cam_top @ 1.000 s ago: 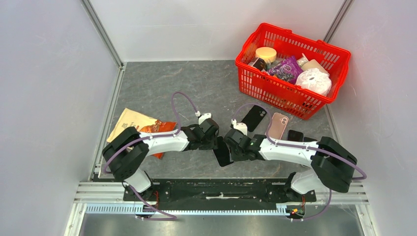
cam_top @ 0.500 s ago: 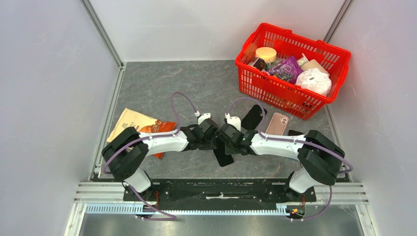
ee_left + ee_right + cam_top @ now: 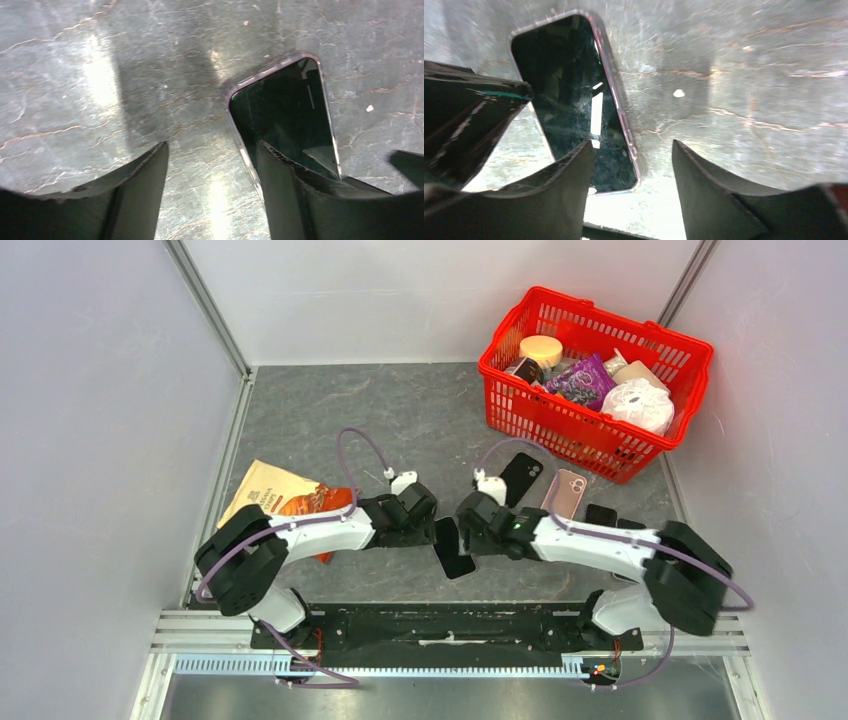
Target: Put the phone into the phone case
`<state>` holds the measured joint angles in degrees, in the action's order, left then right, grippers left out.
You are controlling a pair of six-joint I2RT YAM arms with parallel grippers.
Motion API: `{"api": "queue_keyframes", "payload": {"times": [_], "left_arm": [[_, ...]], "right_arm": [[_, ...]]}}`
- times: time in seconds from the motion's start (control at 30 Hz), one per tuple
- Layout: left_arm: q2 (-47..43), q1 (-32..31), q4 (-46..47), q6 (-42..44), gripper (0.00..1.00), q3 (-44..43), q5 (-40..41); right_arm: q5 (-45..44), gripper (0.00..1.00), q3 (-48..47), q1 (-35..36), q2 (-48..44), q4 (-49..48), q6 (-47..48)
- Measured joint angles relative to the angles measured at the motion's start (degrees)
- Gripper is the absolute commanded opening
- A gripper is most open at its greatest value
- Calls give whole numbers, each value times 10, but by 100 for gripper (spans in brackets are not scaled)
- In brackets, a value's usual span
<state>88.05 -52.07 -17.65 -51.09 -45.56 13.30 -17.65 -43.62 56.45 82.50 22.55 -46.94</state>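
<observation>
A dark, glossy rectangular phone with a thin purple rim (image 3: 452,548) lies flat, screen up, on the grey marbled table (image 3: 330,420), near the front edge and between the two arms. The left gripper (image 3: 212,150) is spread wide and holds nothing. Bare table shows between its fingers, and its right finger (image 3: 290,195) overlaps the phone's near end; whether it touches the glass cannot be told. The right gripper (image 3: 631,150) is also wide open and empty. It hangs low over the phone's other side, so that the purple long edge runs into the gap between its fingers. A black phone case with a camera cut-out (image 3: 520,478) lies well apart, behind the right gripper, with a pink rounded case (image 3: 566,494) just beside it. Both rest in front of a red plastic basket (image 3: 520,415).
</observation>
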Motion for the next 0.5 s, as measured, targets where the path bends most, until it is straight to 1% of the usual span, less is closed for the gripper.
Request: {"api": "queue_keyframes", "payload": {"times": [0.13, 0.27, 0.37, 0.5], "left_arm": [[-11, -6, -31, -31, 83, 0, 34], [-14, -37, -67, -77, 88, -6, 83], [-11, -76, -98, -120, 89, -29, 122], [2, -116, -106, -172, 90, -66, 155]], "right_arm": [[-4, 77, 3, -38, -113, 31, 5], [-22, 78, 3, -64, -208, 50, 11], [-32, 78, 8, -79, -244, 68, 16], [-38, 78, 20, -87, -266, 93, 16]]}}
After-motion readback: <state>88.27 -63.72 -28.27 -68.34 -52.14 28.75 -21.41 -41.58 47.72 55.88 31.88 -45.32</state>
